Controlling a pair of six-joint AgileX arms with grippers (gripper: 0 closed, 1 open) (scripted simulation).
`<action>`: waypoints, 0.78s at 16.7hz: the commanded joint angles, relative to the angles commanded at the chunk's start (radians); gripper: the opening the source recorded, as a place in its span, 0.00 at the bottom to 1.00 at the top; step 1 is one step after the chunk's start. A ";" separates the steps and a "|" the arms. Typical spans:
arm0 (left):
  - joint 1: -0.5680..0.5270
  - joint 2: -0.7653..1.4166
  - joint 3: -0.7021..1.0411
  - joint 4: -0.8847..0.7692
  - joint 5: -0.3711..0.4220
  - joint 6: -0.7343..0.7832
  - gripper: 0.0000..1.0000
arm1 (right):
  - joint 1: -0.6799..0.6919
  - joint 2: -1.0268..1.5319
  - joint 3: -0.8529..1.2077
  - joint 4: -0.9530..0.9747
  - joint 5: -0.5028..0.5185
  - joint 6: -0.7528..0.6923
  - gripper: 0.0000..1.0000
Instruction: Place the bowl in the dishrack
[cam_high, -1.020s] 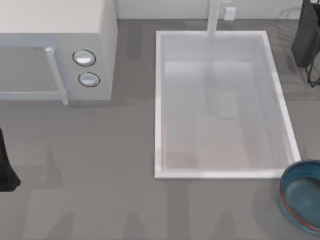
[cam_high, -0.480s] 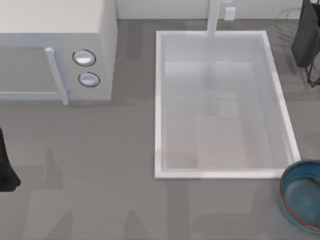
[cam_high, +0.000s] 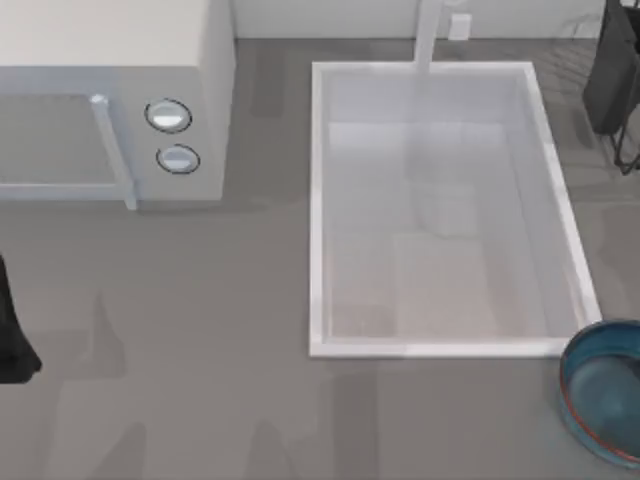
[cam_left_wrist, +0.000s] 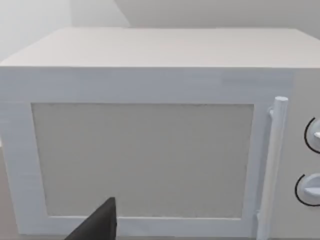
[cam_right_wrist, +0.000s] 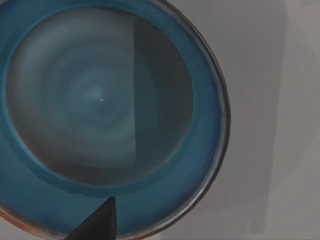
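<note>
The bowl, dark blue with a thin reddish-brown rim, sits on the grey table at the front right corner, just past the sink's near right corner and cut by the top view's edge. In the right wrist view the bowl is seen from straight above and close. A dark tip of my right gripper hangs over its near rim. The dishrack shows as thin dark wires at the far right edge, beside the sink. My left arm is parked at the left edge.
A white sink with a faucet takes up the middle right. A white microwave stands at the back left, with its door facing my left wrist. A dark slab rises beside the rack wires.
Faint shadows on the table's front strip have shifted. The bowl, the rack and the left arm stay where they were.
</note>
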 joint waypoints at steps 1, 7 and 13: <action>0.000 0.000 0.000 0.000 0.000 0.000 1.00 | 0.000 0.027 0.022 -0.022 0.000 0.000 1.00; 0.000 0.000 0.000 0.000 0.000 0.000 1.00 | 0.001 0.046 0.037 -0.037 -0.001 0.000 1.00; 0.000 0.000 0.000 0.000 0.000 0.000 1.00 | 0.002 0.100 -0.078 0.131 -0.001 0.003 1.00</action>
